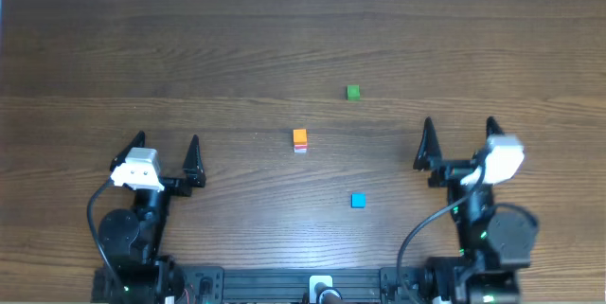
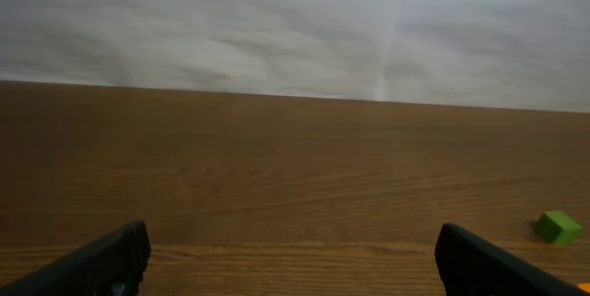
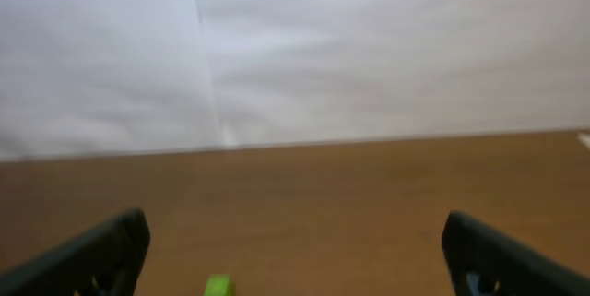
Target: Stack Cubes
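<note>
Wood-grain brown table (image 1: 284, 20) spans the whole work surface, and both arms stand at its near edge. The left gripper (image 1: 167, 139) is near the left side with its jaws released and spread wide, nothing between them. Its dark fingers (image 2: 111, 261) frame bare tabletop in the left wrist view. The right gripper (image 1: 458, 124) is near the right side, also spread wide and holding nothing, and its fingers (image 3: 97, 248) are well apart in the right wrist view. An orange cube (image 1: 300, 135) lies between the two grippers near the table's middle, about level with the left fingertips and well apart from both. A pale sliver shows at its near edge, and I cannot tell what that is. A green cube (image 1: 353, 92) lies farther up the table, beyond both grippers and nearer the right one. The right wrist view shows it (image 3: 218, 286) through the gap between the fingers, touching neither. A blue cube (image 1: 357, 200) sits closer to the bases, beside the right arm.
</note>
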Robot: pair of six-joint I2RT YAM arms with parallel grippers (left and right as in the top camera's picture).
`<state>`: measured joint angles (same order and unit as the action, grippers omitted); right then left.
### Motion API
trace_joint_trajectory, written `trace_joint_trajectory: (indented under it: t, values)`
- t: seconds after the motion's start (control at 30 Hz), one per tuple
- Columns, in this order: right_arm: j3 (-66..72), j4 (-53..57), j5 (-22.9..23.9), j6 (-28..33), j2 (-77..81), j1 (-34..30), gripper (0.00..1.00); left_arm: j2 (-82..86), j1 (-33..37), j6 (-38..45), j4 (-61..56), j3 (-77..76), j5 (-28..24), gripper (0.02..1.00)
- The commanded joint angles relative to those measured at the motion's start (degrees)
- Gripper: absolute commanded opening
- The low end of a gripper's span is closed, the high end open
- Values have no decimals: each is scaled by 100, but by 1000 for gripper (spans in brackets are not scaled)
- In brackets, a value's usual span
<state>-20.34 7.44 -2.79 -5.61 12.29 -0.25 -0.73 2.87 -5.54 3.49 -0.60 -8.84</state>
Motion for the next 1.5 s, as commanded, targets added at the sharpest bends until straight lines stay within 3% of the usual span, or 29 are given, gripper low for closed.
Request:
trace_joint_trajectory:
  t: [0.03,0.3,0.47,0.7,0.9,1.07,1.5]
  values:
    - [-1762,691,-671,345,1589,-28,993,57,-31,83,4,26,-55,1000]
    - [-5167,3574,-828,295,4951,284,991,57,-31,83,4,26,-55,1000]
    - [-6269,4415,-761,68,6459,892,991,57,-31,83,4,26,-55,1000]
    - [-6824,4723,2,-542,7995,1759,991,57,-31,83,4,26,-52,1000]
    - [-6902,4680,291,-894,9005,2146,991,57,-31,83,4,26,-55,1000]
    - [-6911,4575,549,-1117,9720,2159,993,57,-31,83,4,26,-55,1000]
    - [-6937,4470,638,-1375,10557,1976,991,57,-31,83,4,26,-52,1000]
